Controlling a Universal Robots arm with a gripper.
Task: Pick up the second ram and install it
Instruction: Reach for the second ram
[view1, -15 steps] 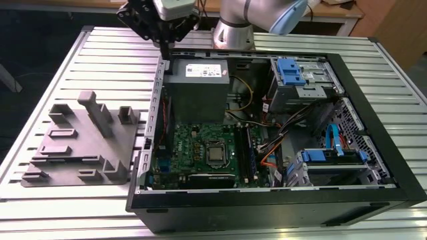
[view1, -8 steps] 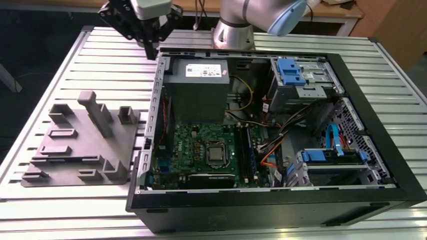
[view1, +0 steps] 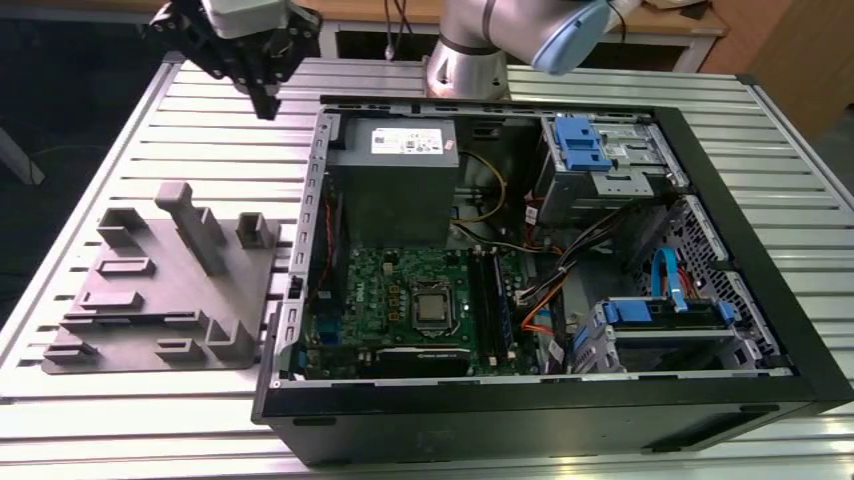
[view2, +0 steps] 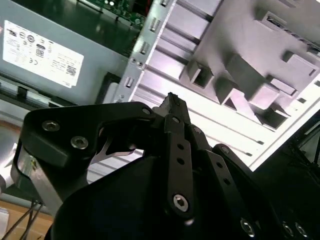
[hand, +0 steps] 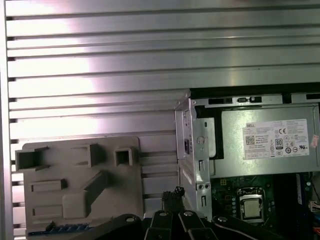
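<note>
- Gripper (view1: 267, 100) hangs high above the slatted aluminium table (view1: 200, 140), off the far corner of the open PC case (view1: 534, 425) on the exterior view's left.
- Fingers pinched together to one point, nothing between them. Both wrist views show the same closed tip (view2: 172, 99) (hand: 173, 192).
- Second ram (hand: 65, 229): in the first wrist view, a thin blue strip lying along the grey fixture plate (hand: 75, 170), with upright blocks on both sides of it. Well apart from the gripper, not touched.
- Fixture plate (view1: 160, 300) sits flat on the table just beside the case, on the exterior view's left.
- Case lies on its side, panel off. The motherboard (view1: 394, 300) is exposed, with the CPU socket (view1: 434, 308) roughly mid-board.
- Power supply (view1: 394, 190) is in the case end nearest the gripper.
- Long black memory slots (view1: 501, 300) run beside the socket. Can't tell what's seated in them.
</note>
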